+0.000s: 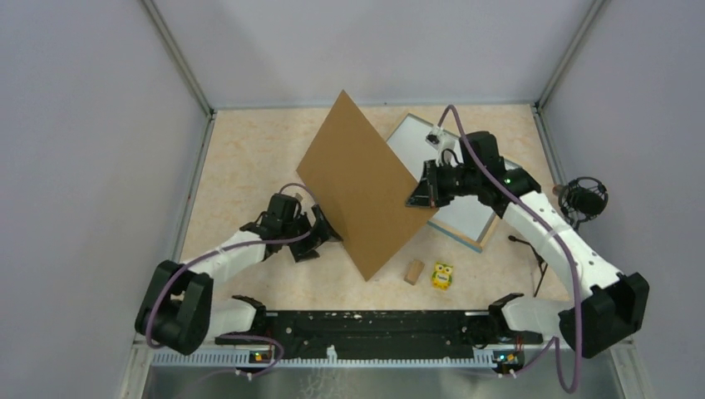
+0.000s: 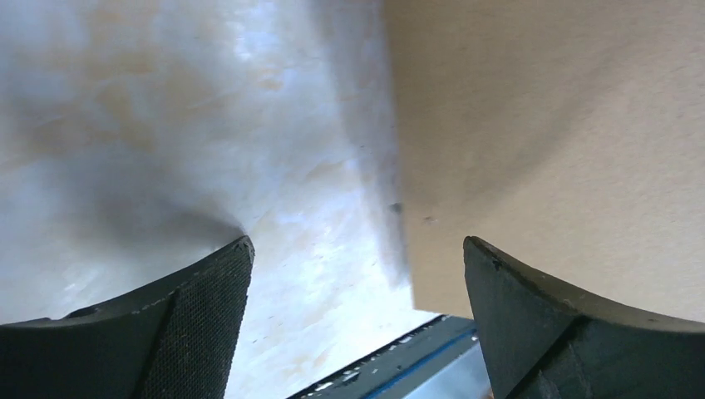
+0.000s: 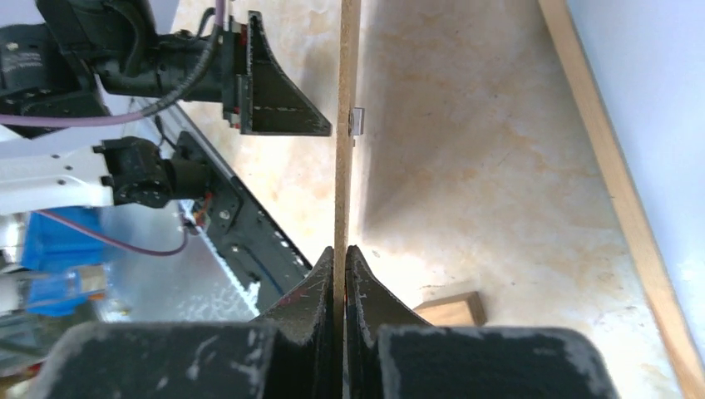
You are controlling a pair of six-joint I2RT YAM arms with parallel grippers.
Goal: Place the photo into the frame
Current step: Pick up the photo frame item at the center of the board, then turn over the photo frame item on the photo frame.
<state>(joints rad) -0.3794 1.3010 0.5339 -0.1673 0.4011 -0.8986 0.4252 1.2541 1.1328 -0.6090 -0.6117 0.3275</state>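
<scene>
My right gripper is shut on the right edge of a plain brown backing board, which it holds up on edge, tilted, over the middle of the table. At the board's left edge my left gripper stands wide open; the board lies just behind its right finger, not between the pads. The frame lies flat at the right under my right arm, pale inside with a wood and blue edge. The photo is out of view.
A small wooden block and a yellow owl toy sit near the front, right of the board's lower corner. A black round device stands by the right wall. A small metal tab sticks out of the board's face.
</scene>
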